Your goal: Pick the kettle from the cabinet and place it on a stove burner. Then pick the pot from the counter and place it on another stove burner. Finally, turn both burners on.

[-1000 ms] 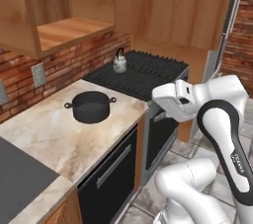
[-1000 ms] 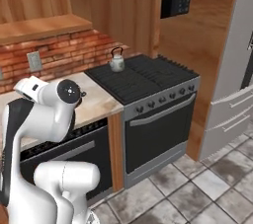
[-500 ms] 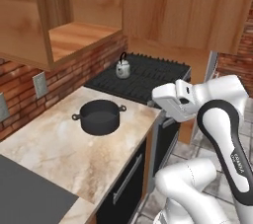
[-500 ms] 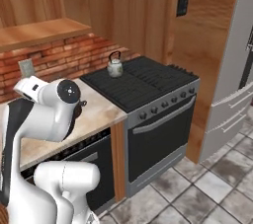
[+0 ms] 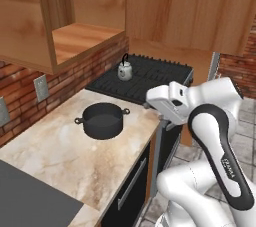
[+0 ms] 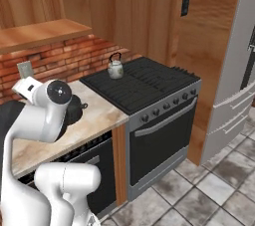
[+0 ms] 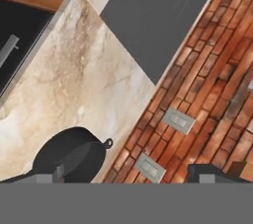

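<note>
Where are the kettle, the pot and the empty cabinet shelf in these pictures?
kettle (image 5: 124,71): left base view, on its whitish body, standing on the stove.
pot (image 5: 102,120): left base view, on its dark inside, resting on the counter.
cabinet shelf (image 5: 80,39): left base view, on the bare wooden board.

Kettle (image 6: 115,67) on stove's (image 6: 144,86) rear left burner — pot (image 6: 74,110) on bench (image 6: 97,116), half hidden behind white arm (image 6: 42,115).

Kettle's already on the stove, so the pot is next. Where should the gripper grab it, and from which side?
Take the pot by its rim wall, coming straight down from above. It sits upright and lidless on the counter, so one finger can drop inside and one outside. Its side loop handles look too small for the open gripper.
</note>
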